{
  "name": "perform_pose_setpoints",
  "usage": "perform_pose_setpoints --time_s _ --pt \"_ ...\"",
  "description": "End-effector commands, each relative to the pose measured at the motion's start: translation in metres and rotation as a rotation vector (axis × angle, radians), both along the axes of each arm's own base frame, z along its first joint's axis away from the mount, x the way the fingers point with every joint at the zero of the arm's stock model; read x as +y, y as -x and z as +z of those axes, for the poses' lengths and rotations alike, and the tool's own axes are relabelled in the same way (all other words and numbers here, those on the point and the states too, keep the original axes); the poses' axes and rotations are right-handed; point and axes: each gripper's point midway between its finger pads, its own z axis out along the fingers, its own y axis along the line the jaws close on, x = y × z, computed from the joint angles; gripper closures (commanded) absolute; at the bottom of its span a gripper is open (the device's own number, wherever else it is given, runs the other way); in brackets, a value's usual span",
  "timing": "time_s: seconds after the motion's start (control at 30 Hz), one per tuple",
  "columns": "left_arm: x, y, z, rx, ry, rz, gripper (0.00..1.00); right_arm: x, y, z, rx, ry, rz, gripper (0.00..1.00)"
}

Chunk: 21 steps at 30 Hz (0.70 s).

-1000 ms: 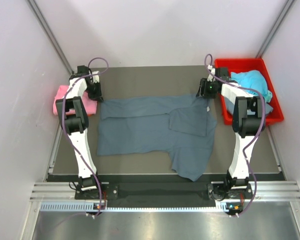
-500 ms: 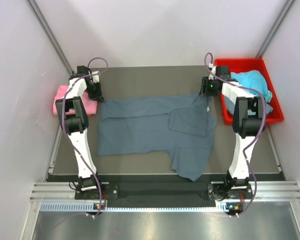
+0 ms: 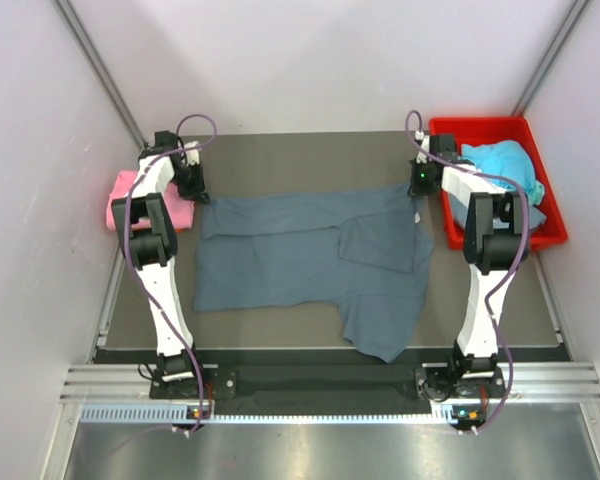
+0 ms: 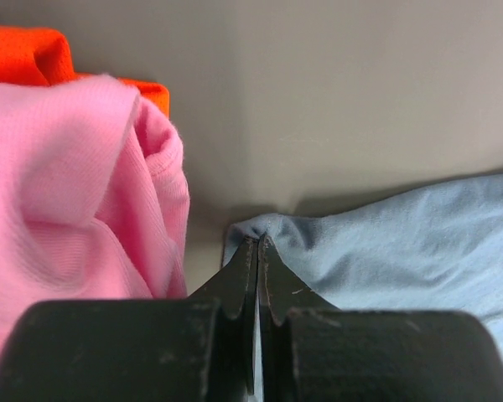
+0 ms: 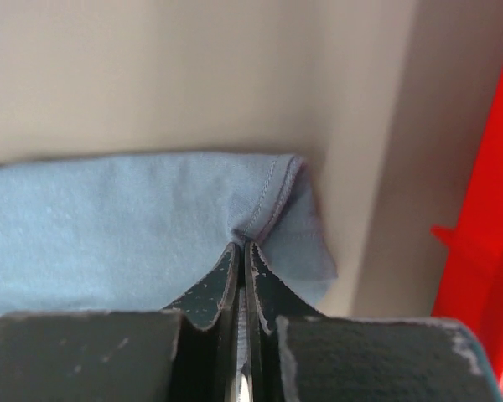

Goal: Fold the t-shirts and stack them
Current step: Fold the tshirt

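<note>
A slate blue-grey t-shirt (image 3: 310, 255) lies spread across the table, one sleeve folded over its right part. My left gripper (image 3: 202, 197) is shut on the shirt's far left corner (image 4: 268, 228), pinching a small peak of cloth. My right gripper (image 3: 414, 190) is shut on the far right corner (image 5: 272, 201), at the stitched hem. A folded pink t-shirt (image 3: 130, 198) lies at the table's left edge, close beside the left gripper (image 4: 258, 241). A turquoise t-shirt (image 3: 502, 160) is heaped in the red bin.
The red plastic bin (image 3: 458, 130) stands at the far right corner, its wall (image 5: 495, 276) close to the right gripper (image 5: 243, 247). An orange cloth (image 4: 25, 54) peeks out behind the pink shirt (image 4: 67, 193). White booth walls enclose the table on three sides.
The right gripper has shut on the shirt's far right corner. The left gripper has stayed shut on the left corner.
</note>
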Motion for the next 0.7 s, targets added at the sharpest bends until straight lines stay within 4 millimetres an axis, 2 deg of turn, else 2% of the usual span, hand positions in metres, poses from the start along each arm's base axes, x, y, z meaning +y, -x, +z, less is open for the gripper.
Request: perform_pose_setpoints --time_s 0.0,0.3,0.53,0.67 --pt "0.003 -0.024 0.023 -0.097 -0.003 0.004 1.0 -0.013 -0.037 0.027 -0.119 0.042 -0.026 1.0" --pt "0.009 -0.063 0.032 -0.199 -0.051 0.008 1.0 -0.016 -0.071 0.038 -0.186 0.045 -0.037 1.0" --pt "0.014 -0.096 0.042 -0.301 -0.096 0.016 1.0 -0.014 -0.088 0.04 -0.22 0.041 -0.037 1.0" --pt "0.009 -0.11 0.044 -0.346 -0.122 0.009 1.0 -0.013 -0.099 0.041 -0.242 0.042 -0.036 1.0"
